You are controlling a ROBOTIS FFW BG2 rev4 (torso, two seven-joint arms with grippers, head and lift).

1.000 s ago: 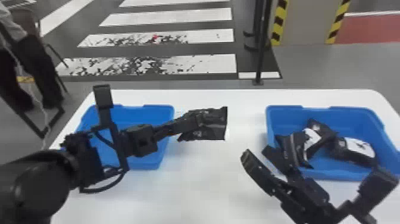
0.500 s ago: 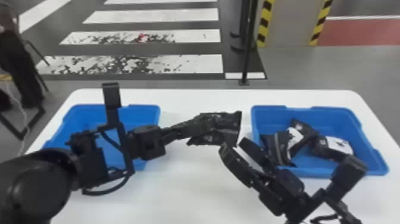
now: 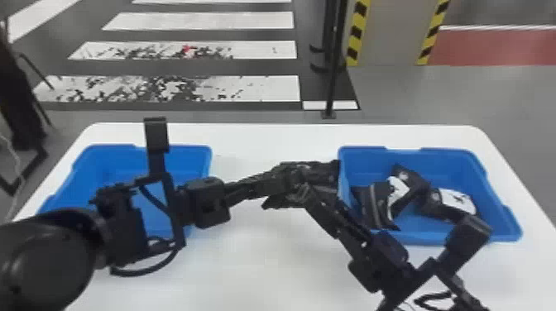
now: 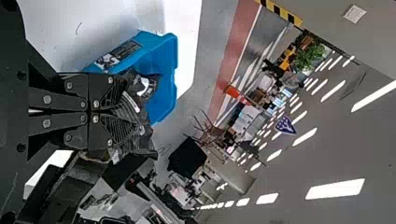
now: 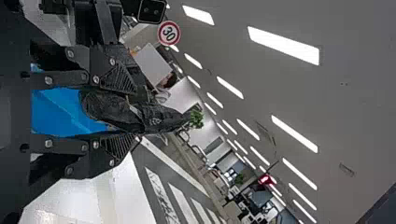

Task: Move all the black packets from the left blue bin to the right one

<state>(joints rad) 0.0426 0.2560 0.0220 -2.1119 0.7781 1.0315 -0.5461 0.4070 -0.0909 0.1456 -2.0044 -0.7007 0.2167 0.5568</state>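
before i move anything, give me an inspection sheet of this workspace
surface: white table, both blue bins on it
job's things: black packets in the right bin; another packet at the grippers; left bin partly hidden by the left arm
clutter: nothing seen
grippers: left shut on a packet; right closing on the same one
cables: black loop under the left wrist
surroundings: black pole, striped floor beyond the table
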